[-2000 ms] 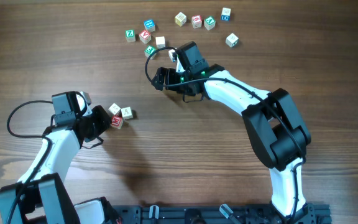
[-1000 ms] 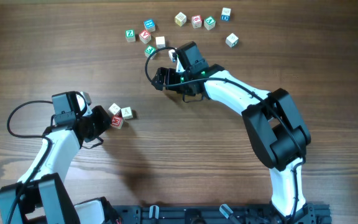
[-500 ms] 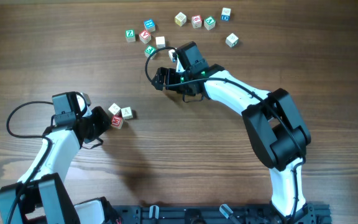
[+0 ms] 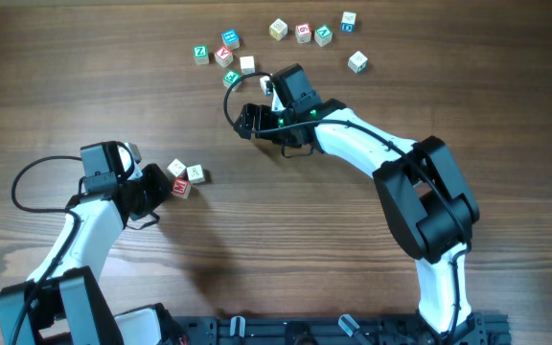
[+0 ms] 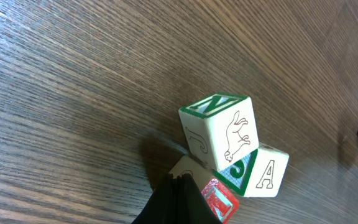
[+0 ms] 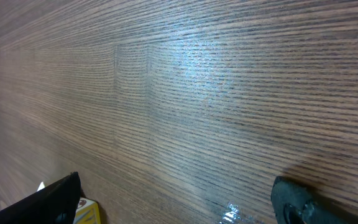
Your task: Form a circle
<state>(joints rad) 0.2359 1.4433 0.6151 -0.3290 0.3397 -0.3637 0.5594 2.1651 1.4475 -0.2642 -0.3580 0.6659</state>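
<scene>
While three blocks (image 4: 185, 178) sat bunched on the table's (image 4: 286, 249) left, no ring showed | left gripper (image 4: 164, 188) clenched empty beside them | right gripper (image 4: 248, 120) spread, empty, near loose blocks (image 4: 303, 34) | most gathering judged left.

Robot manipulation lab bench: wood-grain table (image 4: 257, 249), two arms (image 4: 372, 144) on black base rail (image 4: 333, 331), scattered alphabet cubes (image 4: 303, 33)
</scene>
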